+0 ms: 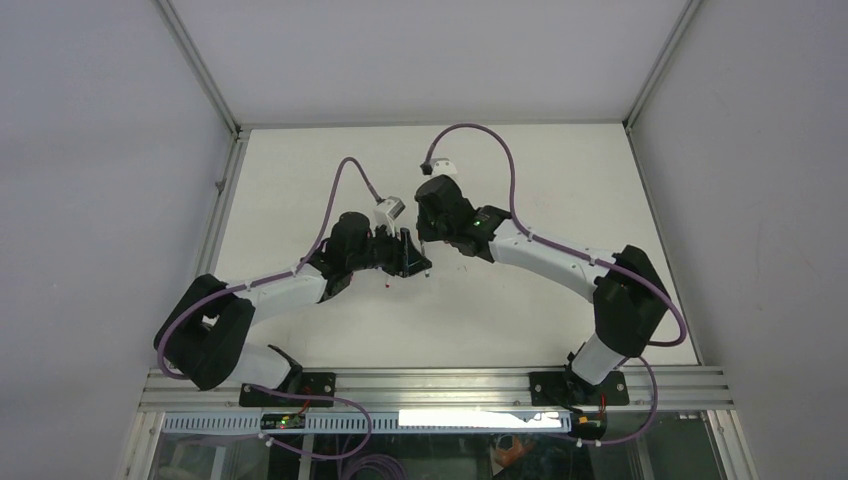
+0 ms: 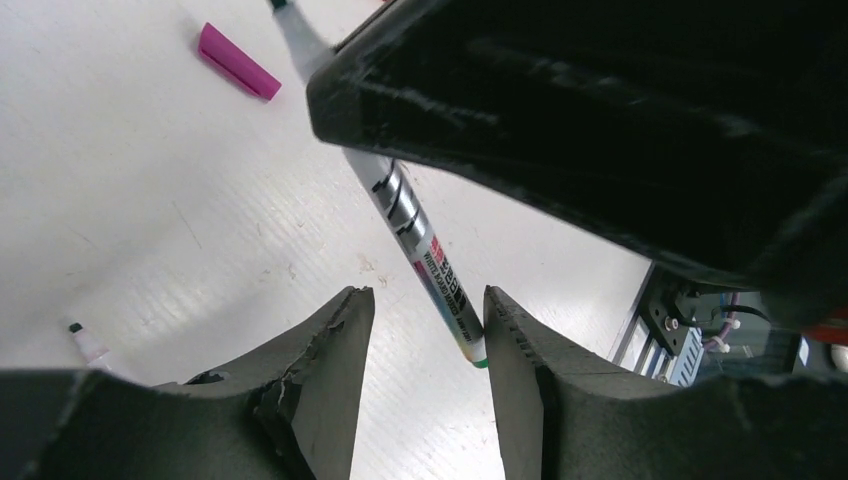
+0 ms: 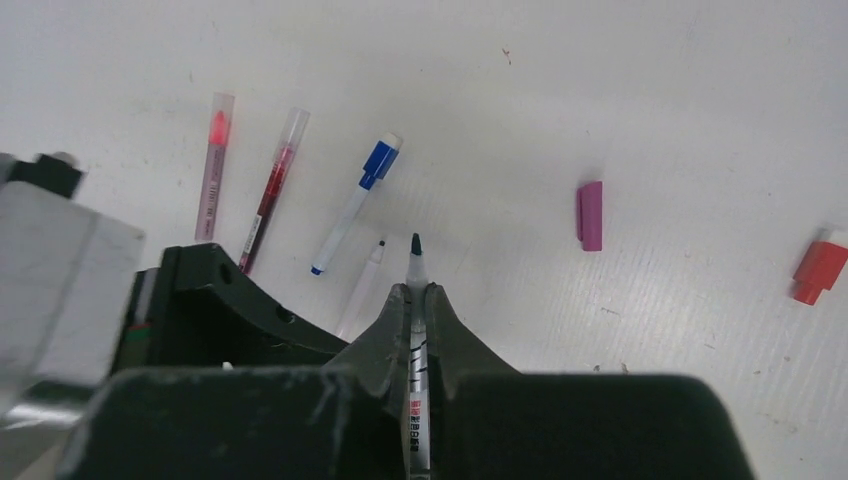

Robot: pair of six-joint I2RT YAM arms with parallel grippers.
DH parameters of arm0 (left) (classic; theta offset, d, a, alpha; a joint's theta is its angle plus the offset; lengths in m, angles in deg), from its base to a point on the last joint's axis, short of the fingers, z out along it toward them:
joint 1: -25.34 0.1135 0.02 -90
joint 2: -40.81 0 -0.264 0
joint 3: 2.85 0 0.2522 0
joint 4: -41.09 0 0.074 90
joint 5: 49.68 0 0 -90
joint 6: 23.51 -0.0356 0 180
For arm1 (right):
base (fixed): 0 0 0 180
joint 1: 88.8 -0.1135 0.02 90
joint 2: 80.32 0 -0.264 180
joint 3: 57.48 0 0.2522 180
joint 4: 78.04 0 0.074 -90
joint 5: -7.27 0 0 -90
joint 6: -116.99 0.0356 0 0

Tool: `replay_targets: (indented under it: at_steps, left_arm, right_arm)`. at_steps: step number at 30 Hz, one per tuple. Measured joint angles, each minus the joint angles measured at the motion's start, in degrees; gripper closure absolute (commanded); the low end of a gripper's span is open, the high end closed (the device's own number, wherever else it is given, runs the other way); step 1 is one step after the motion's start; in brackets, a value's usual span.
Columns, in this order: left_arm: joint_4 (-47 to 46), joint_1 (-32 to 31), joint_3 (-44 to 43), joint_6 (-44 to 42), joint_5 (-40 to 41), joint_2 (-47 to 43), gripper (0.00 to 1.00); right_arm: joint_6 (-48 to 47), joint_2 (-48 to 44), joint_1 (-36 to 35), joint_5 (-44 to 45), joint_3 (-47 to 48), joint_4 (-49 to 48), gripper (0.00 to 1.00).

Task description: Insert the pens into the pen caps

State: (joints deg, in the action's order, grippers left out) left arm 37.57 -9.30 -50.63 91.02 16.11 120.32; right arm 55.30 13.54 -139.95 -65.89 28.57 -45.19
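My right gripper (image 3: 418, 288) is shut on a white pen (image 3: 415, 262) whose dark green tip pokes out past the fingers. In the left wrist view that same pen (image 2: 415, 225) slants down from the right gripper's black body, and its green tail end lies between the fingers of my open left gripper (image 2: 425, 297), against the right finger (image 2: 510, 340). The two grippers meet above the table's middle, left gripper (image 1: 412, 262) and right gripper (image 1: 425, 240). A magenta cap (image 3: 590, 215) and a red cap (image 3: 820, 272) lie loose on the table.
On the table lie a pink pen (image 3: 212, 165), a dark red pen (image 3: 272, 190), a white pen with a blue cap on it (image 3: 355, 205) and a thin white pen with a dark tip (image 3: 362, 290). The left wrist view shows the magenta cap (image 2: 238, 62).
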Motion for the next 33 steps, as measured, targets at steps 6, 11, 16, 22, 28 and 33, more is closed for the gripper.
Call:
replay_targets:
  at_steps: [6,11,16,22,28,33]
  left_arm:
    - [-2.4,-0.6,0.0,1.4,0.0,1.8,1.0]
    - [-3.5,-0.7,0.0,2.5,1.0,2.3,1.0]
    - [-5.1,-0.7,0.3,2.5,1.1,2.8,1.0]
    - [-4.1,-0.7,0.5,1.4,2.5,2.5,1.0]
    - [0.0,-0.7,2.2,-0.6,6.4,-0.1,1.0]
    - [2.2,-0.7,3.8,-1.6,7.5,-1.6,1.0]
  right_arm:
    - [-0.2,-2.3,0.0,0.6,0.0,-0.5,1.0]
    - [-0.3,-3.5,0.0,1.4,-0.9,-0.9,1.0]
    - [-0.4,-3.9,0.0,1.8,-1.4,-1.7,0.78]
    - [-1.5,-4.9,0.7,2.4,-3.0,-2.1,0.61]
    - [-2.5,-6.6,8.0,-0.1,-5.9,-2.2,0.63]
    - [-5.7,-3.0,10.3,-2.9,-4.8,-2.0,0.7]
